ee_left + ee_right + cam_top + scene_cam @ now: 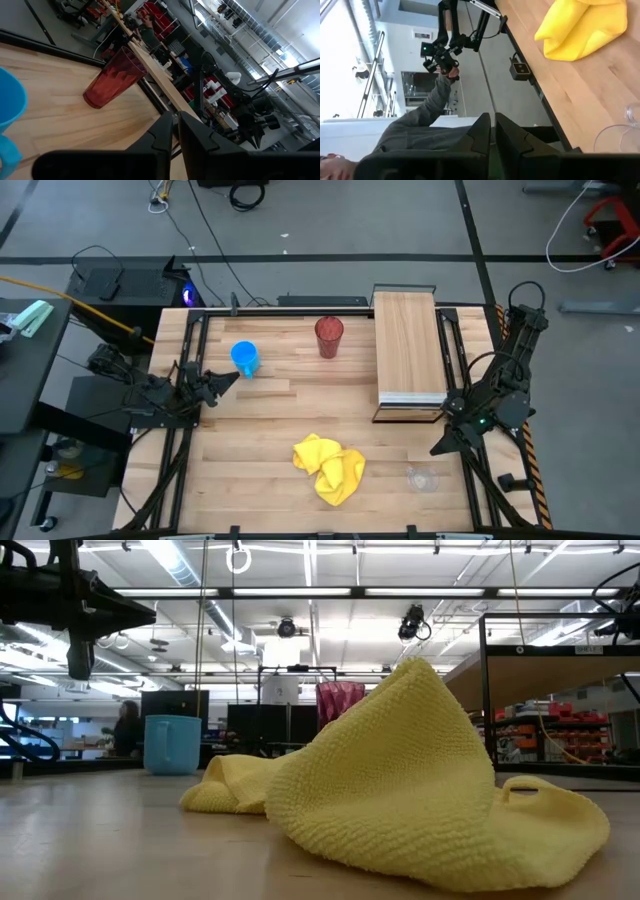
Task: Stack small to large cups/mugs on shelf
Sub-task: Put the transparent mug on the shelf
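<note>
The blue mug (245,358) stands on its base on the table at the far left, and also shows in the low view (172,744) and the left wrist view (9,112). The dark red tumbler (329,336) stands upright at the far middle, next to the light-wood shelf (408,345); it also shows in the left wrist view (112,80). The small clear cup (423,478) sits near the front right and also shows in the right wrist view (622,135). My left gripper (234,377) is shut and empty, just short of the mug. My right gripper (438,449) is shut and empty, beside the clear cup.
A crumpled yellow cloth (329,467) lies at the front middle of the table and fills much of the low view (400,780). Bare tabletop (280,415) lies between the mug, the tumbler and the cloth. A person's arm (430,107) shows beyond the table.
</note>
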Action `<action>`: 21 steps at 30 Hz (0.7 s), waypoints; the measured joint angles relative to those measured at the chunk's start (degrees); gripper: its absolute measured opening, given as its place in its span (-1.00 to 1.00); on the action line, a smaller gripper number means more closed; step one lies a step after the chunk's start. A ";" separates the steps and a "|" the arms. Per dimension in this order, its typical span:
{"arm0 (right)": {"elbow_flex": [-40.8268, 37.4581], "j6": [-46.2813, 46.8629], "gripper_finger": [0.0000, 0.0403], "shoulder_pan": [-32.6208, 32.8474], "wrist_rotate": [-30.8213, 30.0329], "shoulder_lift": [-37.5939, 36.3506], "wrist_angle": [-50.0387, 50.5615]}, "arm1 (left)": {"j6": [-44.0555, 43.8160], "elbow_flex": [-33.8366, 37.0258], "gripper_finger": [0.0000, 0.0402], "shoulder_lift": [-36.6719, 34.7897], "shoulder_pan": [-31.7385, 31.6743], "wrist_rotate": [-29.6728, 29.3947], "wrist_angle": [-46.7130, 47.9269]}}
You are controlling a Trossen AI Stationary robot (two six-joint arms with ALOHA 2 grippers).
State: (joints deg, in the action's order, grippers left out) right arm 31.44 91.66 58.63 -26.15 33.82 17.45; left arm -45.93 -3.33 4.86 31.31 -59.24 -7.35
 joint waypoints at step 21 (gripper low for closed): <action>0.08 9.81 -0.85 0.07 5.12 3.84 0.57 | 0.01 0.00 -0.81 0.01 0.00 -0.01 0.11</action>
State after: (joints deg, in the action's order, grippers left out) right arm 31.52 101.47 58.70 -21.03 37.66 18.02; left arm -45.92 -3.33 4.87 31.31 -59.24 -7.25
